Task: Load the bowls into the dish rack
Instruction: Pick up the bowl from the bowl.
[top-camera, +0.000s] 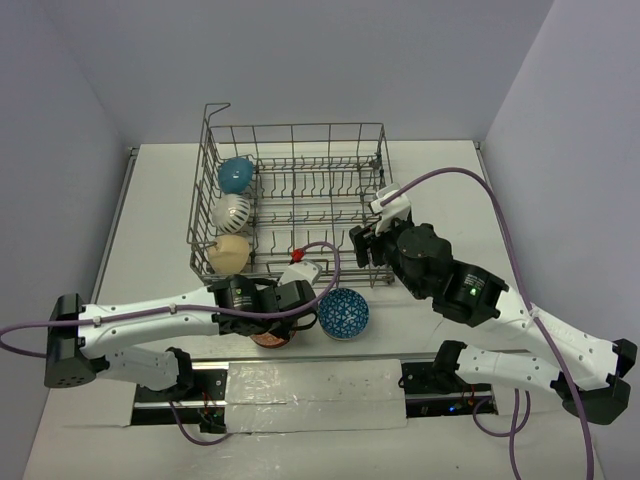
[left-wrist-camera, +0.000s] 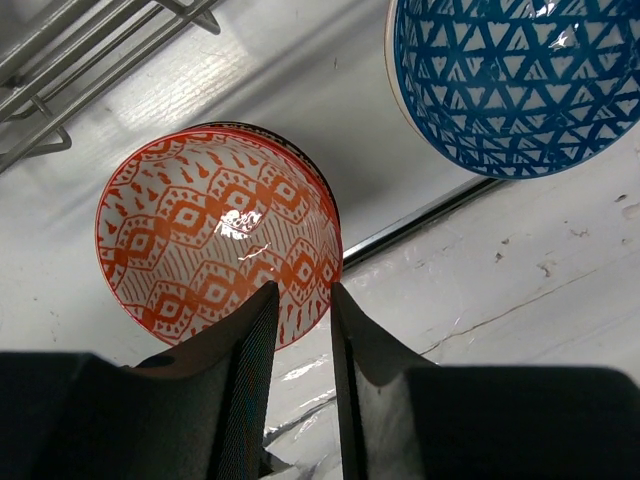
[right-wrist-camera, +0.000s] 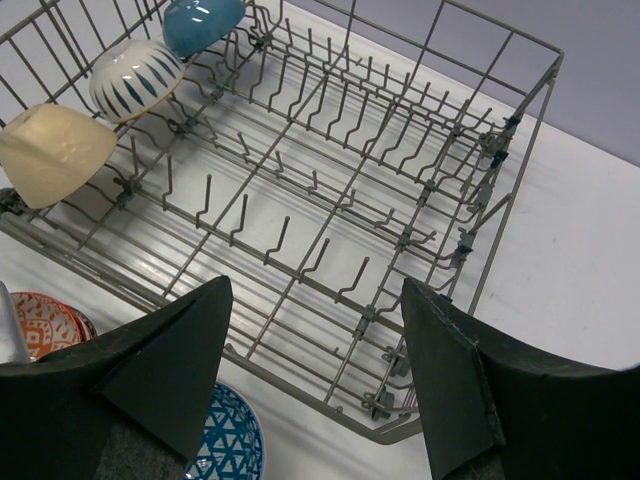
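The grey wire dish rack stands at the back of the table, with teal, white patterned and cream bowls in its left row. An orange patterned bowl sits near the front edge, seemingly on another bowl. A blue triangle-patterned bowl sits to its right. My left gripper hovers above the orange bowl's near rim, jaws part open and empty. My right gripper is wide open and empty above the rack's front right corner.
A metal strip and a taped white sheet lie along the table's front edge between the arm bases. The blue bowl lies just in front of the rack's front rail. Grey walls close in the table on three sides.
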